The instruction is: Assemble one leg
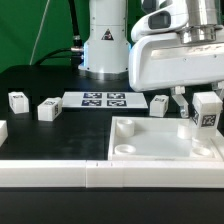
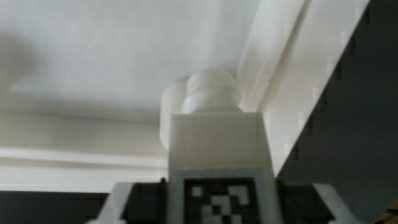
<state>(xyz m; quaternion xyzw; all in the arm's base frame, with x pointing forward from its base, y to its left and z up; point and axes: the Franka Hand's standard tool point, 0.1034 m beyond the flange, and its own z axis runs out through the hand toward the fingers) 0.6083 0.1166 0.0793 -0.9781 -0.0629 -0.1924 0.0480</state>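
My gripper [image 1: 203,113] is shut on a leg [image 1: 206,108], a small white block with a black-and-white tag, and holds it upright over the right part of the large white tray-like part [image 1: 150,147]. In the wrist view the held leg [image 2: 217,140] fills the middle, its tag [image 2: 221,200] between my fingers [image 2: 135,200], its round end close to the tray's raised wall [image 2: 285,60]. Three more legs lie on the black table: one [image 1: 18,100] at the exterior view's left, one [image 1: 48,109] beside it, one [image 1: 160,103] behind the tray.
The marker board [image 1: 106,99] lies flat on the table behind the tray. A white bar [image 1: 60,174] runs along the front edge. The robot base [image 1: 105,45] stands at the back. A round socket [image 1: 124,150] shows in the tray's near corner.
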